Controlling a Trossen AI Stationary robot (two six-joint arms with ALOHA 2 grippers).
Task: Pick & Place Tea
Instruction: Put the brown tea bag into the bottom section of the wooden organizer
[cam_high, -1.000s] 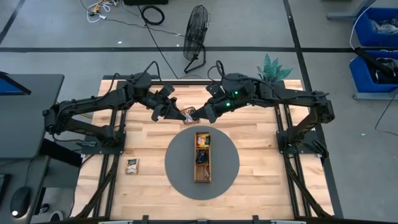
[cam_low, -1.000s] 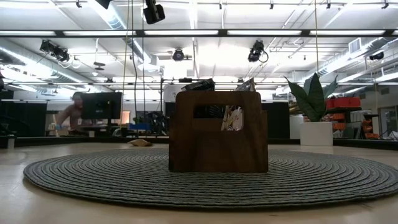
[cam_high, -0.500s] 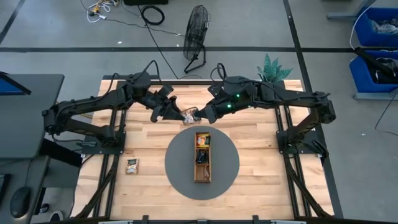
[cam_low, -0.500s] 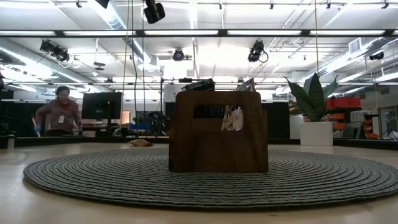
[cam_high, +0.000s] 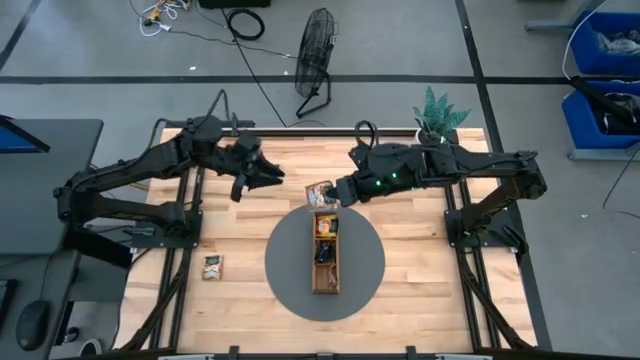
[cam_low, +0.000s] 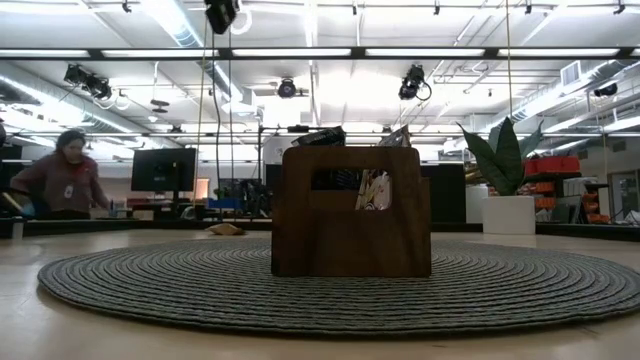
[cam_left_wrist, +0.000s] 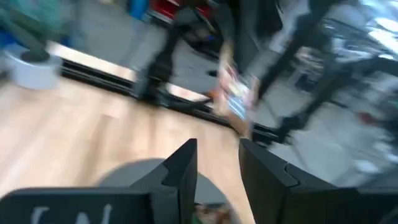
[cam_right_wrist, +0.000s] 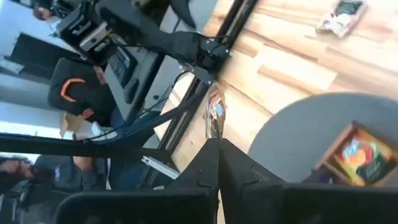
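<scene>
A small tea sachet (cam_high: 320, 192) hangs in the air just beyond the far end of the brown wooden tray (cam_high: 313, 280), with my right gripper (cam_high: 336, 191) shut on it. The tray stands on a round grey mat (cam_high: 290, 255) and holds several sachets, an orange one (cam_right_wrist: 359, 154) at its far end. Left of the sachet and apart from it, my left gripper (cam_high: 272, 176) is open with nothing between its fingers (cam_left_wrist: 186, 165). Another tea sachet (cam_high: 212, 265) lies flat on the table near the left edge. My right gripper pinches one edge of the sachet (cam_right_wrist: 213, 132) between its two fingers. The fingers come from the table's right side, slanting down. The sachet sticks out beyond the fingertips, seen edge-on in the right wrist view, and is lifted clear of the table and the tray.
A fan (cam_high: 316, 50) stands beyond the table's far edge, and a potted plant stands on the table at its far right corner. Bare wood lies around the mat. In the low view the tray's end wall (cam_low: 350, 230) fills the middle, and a person (cam_low: 60, 185) stands far behind at the left.
Both grippers met at the sachet a second ago. My left gripper has let go of it and drawn back toward the table's left edge. My right gripper has carried the sachet toward the table's right and near edges, up to the tray's far end.
</scene>
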